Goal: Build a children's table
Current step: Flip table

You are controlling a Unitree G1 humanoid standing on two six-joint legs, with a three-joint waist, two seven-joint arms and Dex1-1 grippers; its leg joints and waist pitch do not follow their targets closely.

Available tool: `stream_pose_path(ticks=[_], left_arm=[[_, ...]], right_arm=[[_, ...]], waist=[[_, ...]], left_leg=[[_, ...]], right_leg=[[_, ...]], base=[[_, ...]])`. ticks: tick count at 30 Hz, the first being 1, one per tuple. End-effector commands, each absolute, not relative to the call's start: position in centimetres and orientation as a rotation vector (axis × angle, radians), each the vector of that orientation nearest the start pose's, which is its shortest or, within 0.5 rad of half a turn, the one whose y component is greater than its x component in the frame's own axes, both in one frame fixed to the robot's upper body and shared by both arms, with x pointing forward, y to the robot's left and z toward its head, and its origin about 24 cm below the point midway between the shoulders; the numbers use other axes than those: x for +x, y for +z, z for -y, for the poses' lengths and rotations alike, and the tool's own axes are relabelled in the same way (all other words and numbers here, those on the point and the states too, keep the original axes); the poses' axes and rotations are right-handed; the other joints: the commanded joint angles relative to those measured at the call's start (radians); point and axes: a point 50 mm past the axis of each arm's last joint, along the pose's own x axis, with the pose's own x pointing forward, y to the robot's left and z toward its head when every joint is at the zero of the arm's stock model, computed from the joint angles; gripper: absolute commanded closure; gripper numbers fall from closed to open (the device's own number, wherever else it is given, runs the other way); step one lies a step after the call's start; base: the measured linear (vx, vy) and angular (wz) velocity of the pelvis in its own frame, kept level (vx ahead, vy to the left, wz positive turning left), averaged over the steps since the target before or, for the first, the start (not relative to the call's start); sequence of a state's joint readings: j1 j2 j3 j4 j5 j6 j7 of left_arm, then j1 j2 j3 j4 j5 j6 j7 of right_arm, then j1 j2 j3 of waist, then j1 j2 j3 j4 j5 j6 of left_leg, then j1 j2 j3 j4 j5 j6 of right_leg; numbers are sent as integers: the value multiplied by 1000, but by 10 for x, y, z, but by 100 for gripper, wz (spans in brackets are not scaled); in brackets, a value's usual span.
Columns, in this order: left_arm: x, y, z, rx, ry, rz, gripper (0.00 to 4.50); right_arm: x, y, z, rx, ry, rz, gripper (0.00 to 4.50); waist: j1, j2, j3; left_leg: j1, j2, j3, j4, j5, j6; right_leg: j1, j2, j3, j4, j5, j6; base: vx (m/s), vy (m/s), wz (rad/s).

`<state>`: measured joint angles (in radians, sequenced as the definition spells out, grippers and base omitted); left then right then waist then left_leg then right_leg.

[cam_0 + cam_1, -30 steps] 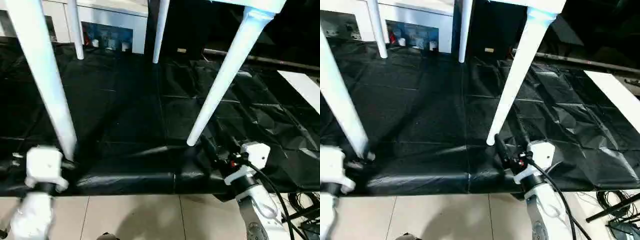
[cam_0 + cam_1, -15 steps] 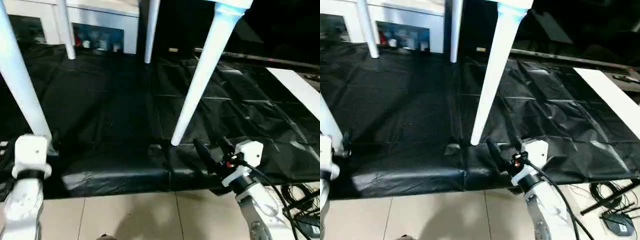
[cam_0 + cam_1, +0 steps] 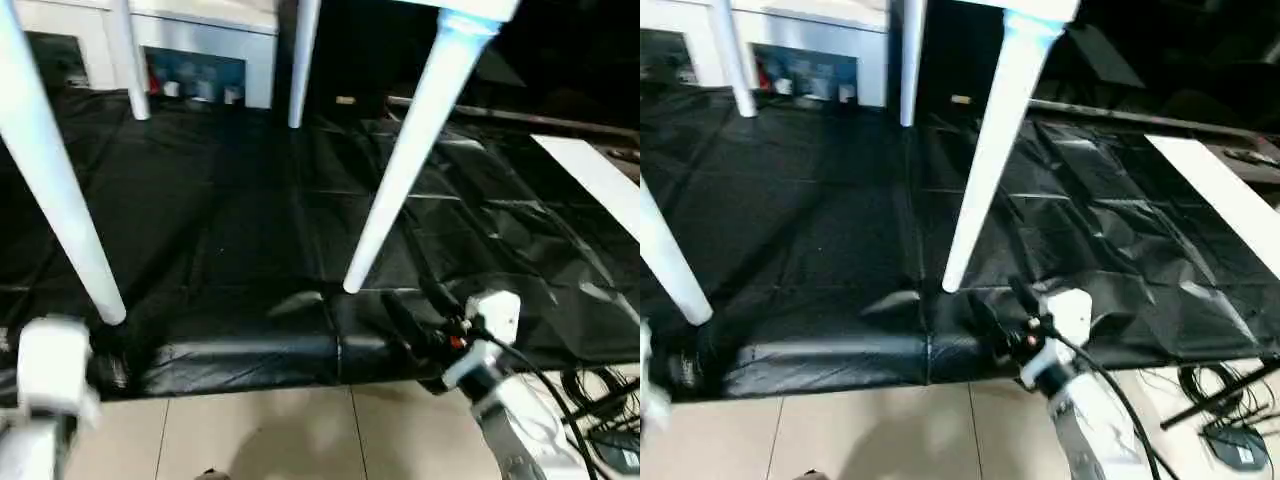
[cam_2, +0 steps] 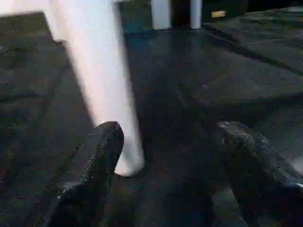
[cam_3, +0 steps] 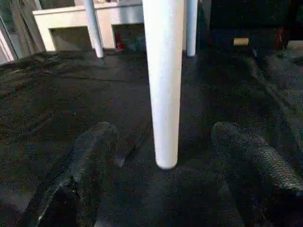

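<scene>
The children's table stands upright on the black-covered work table (image 3: pixel 220 200). Its near left leg (image 3: pixel 55 190) and near right leg (image 3: pixel 405 160) slant down to the cloth, two far legs (image 3: pixel 125 60) stand behind, and a corner of the top (image 3: pixel 470 8) shows above. My right gripper (image 3: pixel 418 310) is open just in front of the near right leg's foot (image 5: pixel 165 161), not touching it. My left gripper (image 4: pixel 171 127) is open too, with the near left leg's foot (image 4: pixel 125 165) close beside one finger (image 4: pixel 97 156). Neither holds anything.
The work table's front edge (image 3: pixel 250 355) runs just under both grippers, with tiled floor (image 3: pixel 250 430) below. White furniture (image 3: pixel 200 30) stands behind the table. A white board (image 3: pixel 600 180) lies at the right, and cables (image 3: pixel 605 400) trail on the floor there.
Both arms have drawn back a little from the legs' feet toward the front edge. The head view has also shifted. Both grippers stay open.
</scene>
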<state>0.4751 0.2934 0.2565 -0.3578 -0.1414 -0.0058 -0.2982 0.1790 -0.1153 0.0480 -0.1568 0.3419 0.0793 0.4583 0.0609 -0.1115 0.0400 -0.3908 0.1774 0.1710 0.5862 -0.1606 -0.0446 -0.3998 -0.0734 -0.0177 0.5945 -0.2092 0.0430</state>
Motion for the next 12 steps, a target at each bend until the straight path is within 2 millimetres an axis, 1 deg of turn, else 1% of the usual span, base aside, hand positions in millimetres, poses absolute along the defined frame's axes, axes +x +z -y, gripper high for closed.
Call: stream_pose_path(ticks=[1,2,3,4,5,6,7,8,9,10,11,12], left_arm=[[153,61,-241,221,-34,-73,89],[152,61,-240,212,-21,-72,89],[152,61,-237,212,-9,-64,89],[155,63,-234,222,14,-37,89],[156,65,-232,226,26,-23,89],[161,67,-231,219,44,2,89],[163,68,-230,214,54,16,89],[164,69,-230,212,55,20,89],[168,70,-228,206,51,28,89],[175,73,-225,208,58,41,89],[176,74,-224,208,57,43,89],[182,76,-223,206,65,47,89]], right_arm=[[212,42,147,237,458,-28,99],[212,42,147,237,456,-27,99],[212,42,148,237,452,-26,99],[212,44,148,237,447,-18,99],[212,45,148,238,445,-13,99],[213,46,148,242,442,-6,99],[214,47,147,245,440,-2,99],[214,47,147,245,440,0,99],[215,48,147,244,443,6,99],[217,51,146,246,446,16,99],[217,52,146,247,446,19,99],[219,54,146,248,445,28,99]], waist=[[-2,30,-14],[-2,31,-13],[-5,23,-9],[-6,26,-9],[-11,21,-7],[-12,24,-7],[-13,33,-9],[-19,42,-2],[-22,44,1],[-7,65,9],[29,65,7],[99,51,5]], left_leg=[[40,49,-41,-97,-747,-91],[42,48,-42,-96,-754,-91],[38,48,-45,-97,-760,-91],[39,48,-47,-97,-767,-95],[38,47,-50,-98,-777,-96],[41,47,-52,-99,-782,-98],[42,48,-56,-104,-795,-102],[40,52,-62,-123,-857,-112],[30,56,-66,-138,-892,-117],[-22,73,-48,-213,-1003,-126],[-79,76,-16,-243,-1046,-127],[-98,58,58,-237,-951,-83]], right_leg=[[-22,-47,23,-113,-573,-43],[-23,-48,22,-114,-584,-42],[-18,-49,17,-117,-617,-34],[-16,-50,14,-121,-642,-27],[-13,-49,7,-126,-668,-18],[-11,-50,2,-127,-672,-18],[-3,-48,-6,-129,-651,-22],[8,-37,-31,-128,-612,-30],[24,-30,-43,-118,-581,-34],[79,4,-74,-6,-426,-66],[125,11,-80,112,-294,-79],[114,19,-51,163,-288,-59]], base=[[0,0,0],[0,0,0],[0,0,0],[0,0,0],[0,0,0],[0,0,0],[0,0,0],[-56,25,-11],[-54,18,-9],[-54,18,-9],[-110,-2,4],[-85,-7,7]])
